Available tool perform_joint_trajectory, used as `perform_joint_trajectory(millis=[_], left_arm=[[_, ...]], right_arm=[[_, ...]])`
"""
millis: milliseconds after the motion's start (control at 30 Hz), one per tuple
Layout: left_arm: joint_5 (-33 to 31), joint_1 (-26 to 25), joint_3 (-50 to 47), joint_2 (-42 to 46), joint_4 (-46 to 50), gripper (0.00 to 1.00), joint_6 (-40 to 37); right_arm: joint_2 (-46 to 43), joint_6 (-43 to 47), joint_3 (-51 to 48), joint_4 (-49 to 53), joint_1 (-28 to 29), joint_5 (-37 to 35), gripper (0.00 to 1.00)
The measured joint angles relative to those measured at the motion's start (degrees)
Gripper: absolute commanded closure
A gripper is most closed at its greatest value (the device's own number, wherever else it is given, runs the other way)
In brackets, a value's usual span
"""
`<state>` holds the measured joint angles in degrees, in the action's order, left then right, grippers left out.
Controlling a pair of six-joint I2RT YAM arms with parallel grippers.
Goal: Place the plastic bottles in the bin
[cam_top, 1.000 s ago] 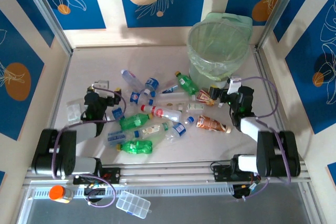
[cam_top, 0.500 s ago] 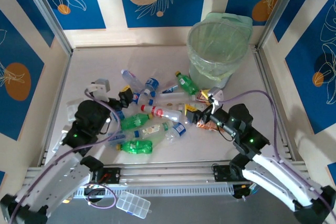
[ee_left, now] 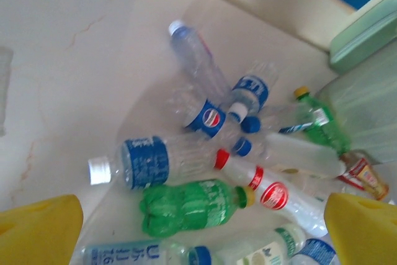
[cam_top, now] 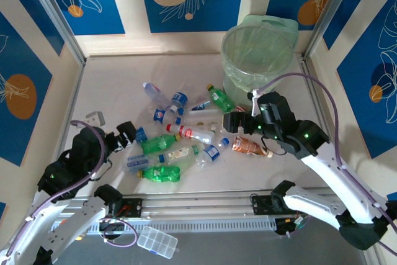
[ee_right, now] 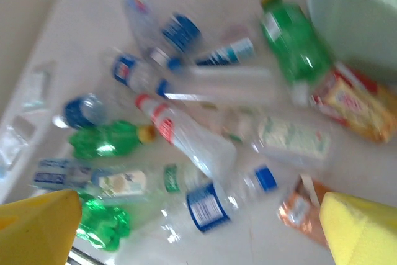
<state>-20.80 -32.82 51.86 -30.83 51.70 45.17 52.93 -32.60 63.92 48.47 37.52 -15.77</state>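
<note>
Several plastic bottles lie in a loose pile mid-table: a green one (cam_top: 158,143), another green one (cam_top: 162,173), a red-capped white one (cam_top: 197,133) and blue-labelled clear ones (cam_top: 178,100). The pale-green bin (cam_top: 257,54) stands at the back right. My left gripper (cam_top: 127,133) hovers open at the pile's left edge; its view looks down on a green bottle (ee_left: 192,206) between the yellow fingertips (ee_left: 37,231). My right gripper (cam_top: 232,122) hangs open over the pile's right side, above a blue-labelled clear bottle (ee_right: 208,206), with the bin's wall (ee_right: 353,10) at the upper right.
A crushed orange bottle (cam_top: 248,146) lies under the right arm. A yellow-red packet (ee_right: 356,100) sits by the bin's foot. A clear compartment box (cam_top: 157,242) rests on the front rail. A small clear piece (cam_top: 94,116) lies at the left. Metal rails edge the table.
Both arms have unfolded from their bases and risen. The left gripper went toward the pile, then drew back down-left. The right gripper swung left from beside the bin to over the pile.
</note>
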Motion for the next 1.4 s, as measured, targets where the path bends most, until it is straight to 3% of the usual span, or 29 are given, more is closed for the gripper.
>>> perform_joint_trajectory(millis=[133, 333, 567, 800, 967, 1233, 1400], left_arm=[[2.8, 0.0, 0.3, -7.0, 3.8, 0.01, -0.8], [7.8, 0.0, 0.0, -10.3, 4.7, 0.01, -4.0], [11.6, 0.0, -0.3, -10.7, 4.7, 0.01, -9.3], [13.3, 0.0, -1.2, -6.7, 3.7, 0.01, -11.9], [13.6, 0.0, -1.4, -2.9, 3.1, 0.01, -12.8], [13.9, 0.0, -1.7, -2.6, 2.2, 0.01, -13.7], [14.1, 0.0, -2.0, -2.6, 1.5, 0.01, -13.8]], right_arm=[[1.9, -7.0, -3.8, 4.4, 2.6, 1.4, 0.27], [10.4, -24.3, -4.5, 7.1, 12.3, 0.4, 0.32], [22.9, -47.5, -5.0, 4.9, 17.6, -1.0, 0.31], [28.6, -62.6, -7.5, -1.2, 20.8, -3.2, 0.1], [33.0, -67.4, -7.9, -4.9, 20.4, -3.7, 0.09], [36.6, -69.0, -8.8, -10.0, 17.9, -4.5, 0.25], [37.3, -69.0, -10.4, -11.4, 16.8, -4.8, 0.26]])
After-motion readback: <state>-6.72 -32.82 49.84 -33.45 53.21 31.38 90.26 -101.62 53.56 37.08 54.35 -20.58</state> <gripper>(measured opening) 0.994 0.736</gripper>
